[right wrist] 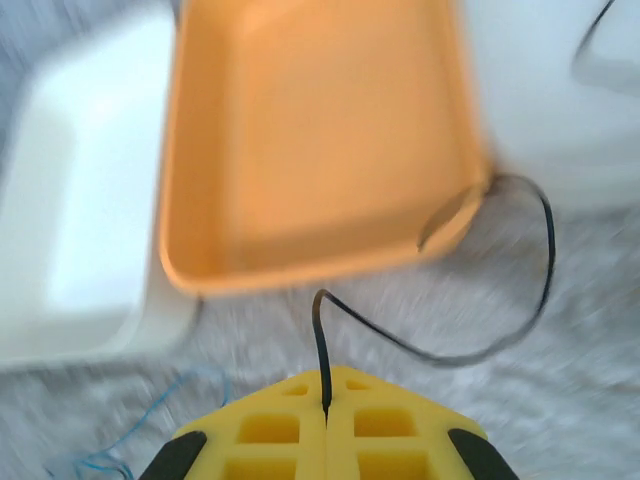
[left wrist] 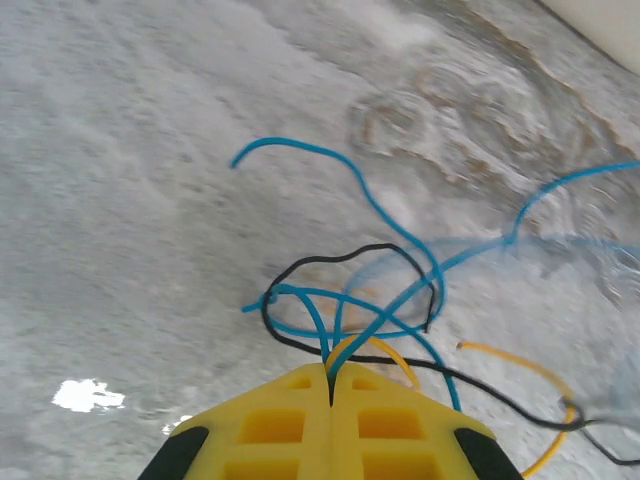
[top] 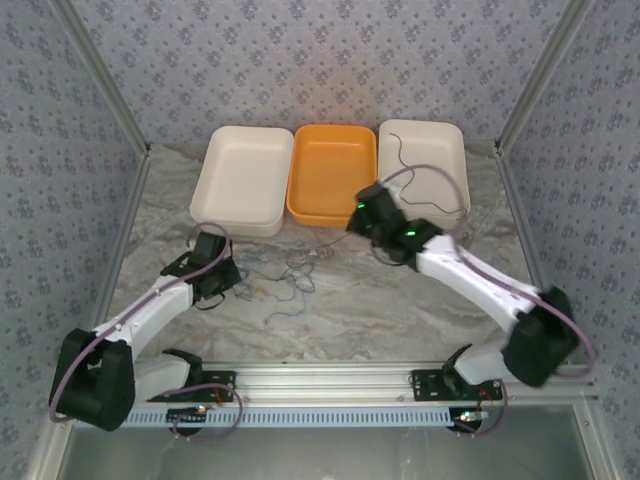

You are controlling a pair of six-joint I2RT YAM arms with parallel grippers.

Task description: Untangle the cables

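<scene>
Marbled counter [top: 380, 300], 2 claws clenched on thin cables.
Clamped tight, the left claw [left wrist: 330, 388] pinches blue cable [left wrist: 385, 215] strands at the tangle [top: 285, 278], looped with a yellow cable [left wrist: 520, 365]. The right claw [right wrist: 326, 402] grips a black cable [right wrist: 440, 355] near the orange tray [right wrist: 320, 130]. Cables look light, limp and springy, likely slippery: take a free end and pull gently.

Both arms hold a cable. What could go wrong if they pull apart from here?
1. The left fingers pinch the blue cable where a black loop and the yellow cable cross it; pulling may tighten the knot.
2. The right fingers grip a thin black cable; it may slip out.
3. Its slack curves beside the orange tray corner and might snag.
</scene>
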